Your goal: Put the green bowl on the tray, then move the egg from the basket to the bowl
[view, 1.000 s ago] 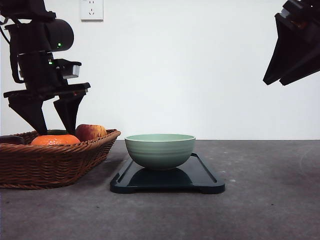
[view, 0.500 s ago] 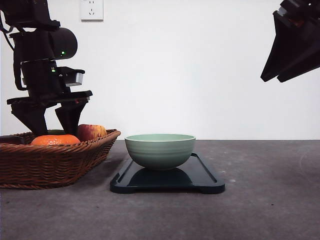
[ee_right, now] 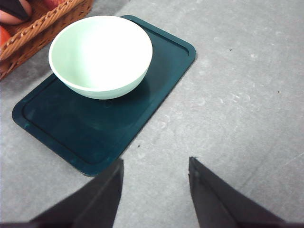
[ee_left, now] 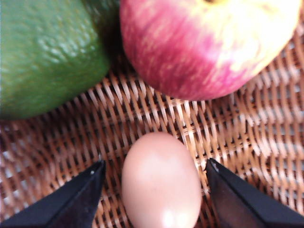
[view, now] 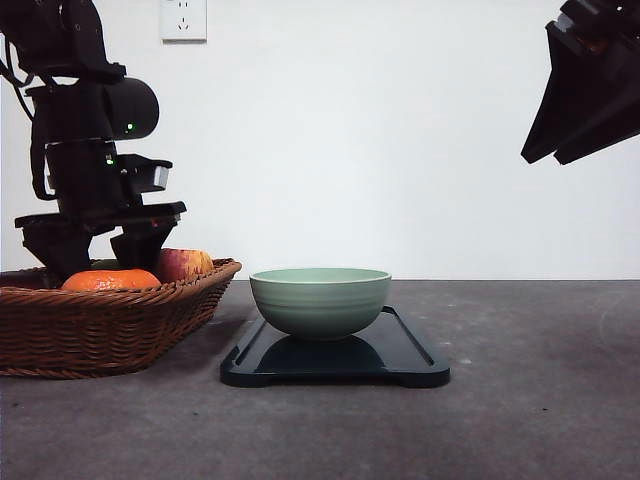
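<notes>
Left gripper (ee_left: 154,178) spread open, fingers flanking the egg (ee_left: 160,183) in the basket (view: 110,325), apparently not touching. Green bowl (view: 320,300) sits on tray (view: 400,362). Right gripper (ee_right: 154,178) open, raised above the table (ee_right: 247,95).

egg (ee_left: 160,183) cut off at frame edge, left pincer (view: 100,262) tips hidden behind basket (view: 150,315) rim

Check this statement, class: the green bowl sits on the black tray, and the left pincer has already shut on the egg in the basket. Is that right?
Not quite. The green bowl does sit on the tray, but the left pincer is open: the left wrist view shows its fingers on either side of the egg with gaps between, the egg lying on the basket weave.
</notes>
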You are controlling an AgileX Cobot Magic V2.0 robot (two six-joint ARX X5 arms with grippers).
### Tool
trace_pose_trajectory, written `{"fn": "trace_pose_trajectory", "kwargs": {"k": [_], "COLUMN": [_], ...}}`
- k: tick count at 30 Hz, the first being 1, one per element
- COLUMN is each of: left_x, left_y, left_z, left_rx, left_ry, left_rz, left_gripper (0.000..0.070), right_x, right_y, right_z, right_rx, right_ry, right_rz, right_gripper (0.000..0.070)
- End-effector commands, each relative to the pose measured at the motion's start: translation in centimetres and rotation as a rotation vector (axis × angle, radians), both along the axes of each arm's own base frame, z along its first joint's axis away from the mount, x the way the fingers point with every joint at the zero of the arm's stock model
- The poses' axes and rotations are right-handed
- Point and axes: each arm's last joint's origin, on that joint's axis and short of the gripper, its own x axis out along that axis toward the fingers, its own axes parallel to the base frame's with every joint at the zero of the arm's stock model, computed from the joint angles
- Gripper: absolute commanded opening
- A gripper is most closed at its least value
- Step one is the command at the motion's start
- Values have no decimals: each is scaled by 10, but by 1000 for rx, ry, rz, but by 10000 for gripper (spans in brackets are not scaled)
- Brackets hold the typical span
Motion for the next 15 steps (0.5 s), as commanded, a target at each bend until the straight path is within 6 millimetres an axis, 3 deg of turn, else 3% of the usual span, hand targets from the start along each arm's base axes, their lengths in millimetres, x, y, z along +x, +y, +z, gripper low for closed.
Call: {"fn": "trace_pose_trajectory", "kwargs": {"k": [1,7,12,15], "left_x": [6,7,7,7], "left_y": [-3,-3,-3,-3], "left_z": [-4,-4,-4,-4], "left_rx": [4,2,0,0], "left_ry": [1,-7,-8,-8], "left_rz": [-10,-10,-3,-3], "left_gripper": [431,415,189,141], "right_x": [2,2,2,2], "right_y": [1,1,1,1], "right_z": [1,1,1,1], "right_rx": [2,2,1,1], "right_ry": [-10,-10,-10,-10], "right_rz": [4,4,4,4], "right_gripper": [266,266,266,266]}}
